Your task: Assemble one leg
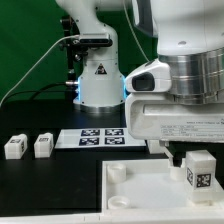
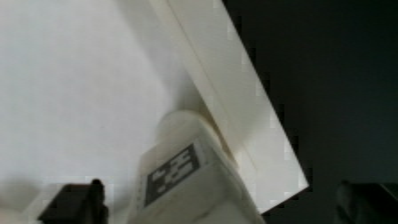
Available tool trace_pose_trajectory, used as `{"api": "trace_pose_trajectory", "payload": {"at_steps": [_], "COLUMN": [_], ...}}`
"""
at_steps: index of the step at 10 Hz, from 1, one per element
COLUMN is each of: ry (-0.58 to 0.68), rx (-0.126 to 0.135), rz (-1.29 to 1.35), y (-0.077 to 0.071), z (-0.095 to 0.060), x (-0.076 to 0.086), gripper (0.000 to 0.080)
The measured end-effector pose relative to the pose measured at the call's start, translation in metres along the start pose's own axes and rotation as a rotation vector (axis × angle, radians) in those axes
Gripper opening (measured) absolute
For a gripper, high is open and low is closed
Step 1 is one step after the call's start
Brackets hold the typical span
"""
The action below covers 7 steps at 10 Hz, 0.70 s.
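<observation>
On the black surface [image 1: 30, 190] we judge the leg [image 1: 197, 172] seated at four o'clock on the panel [image 1: 140, 195]; hand [image 2: 214, 200] wide, close and turn the leg next.

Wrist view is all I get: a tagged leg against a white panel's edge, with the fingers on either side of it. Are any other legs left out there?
Observer: Yes, three. The outer spare leg and the inner spare leg stand side by side at the exterior view's left, well apart from the panel; the third is partly hidden behind the hand.
Operator: Is any socket on that panel free?
Observer: Yes. The round socket at the panel's far corner, on the exterior view's left, has nothing in it.
</observation>
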<state>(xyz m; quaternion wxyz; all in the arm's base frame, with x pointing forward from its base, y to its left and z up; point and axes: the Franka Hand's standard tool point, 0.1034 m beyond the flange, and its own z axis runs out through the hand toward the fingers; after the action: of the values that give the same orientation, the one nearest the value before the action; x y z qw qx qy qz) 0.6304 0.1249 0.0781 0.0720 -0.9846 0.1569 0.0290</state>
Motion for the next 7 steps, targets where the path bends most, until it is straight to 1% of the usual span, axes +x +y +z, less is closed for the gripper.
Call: {"api": "trace_pose_trajectory", "payload": {"at_steps": [2, 3, 4, 5, 6, 7], "ry": [0.015, 0.028, 0.027, 0.027, 0.027, 0.026], "rx": [-0.034, -0.034, -0.032, -0.032, -0.029, -0.018], "rz": [-0.324, -0.431, -0.417, -0.417, -0.388, -0.239], "y": [0.0019, 0.0021, 0.0021, 0.0023, 0.0018, -0.0004], "z": [-0.0046, -0.0073, -0.0067, -0.0063, -0.0061, -0.0058], "x": [0.0039, 0.0075, 0.0072, 0.0071, 0.0068, 0.0057], "gripper": [0.0649, 0.0649, 0.0649, 0.0552, 0.0552, 0.0369]}}
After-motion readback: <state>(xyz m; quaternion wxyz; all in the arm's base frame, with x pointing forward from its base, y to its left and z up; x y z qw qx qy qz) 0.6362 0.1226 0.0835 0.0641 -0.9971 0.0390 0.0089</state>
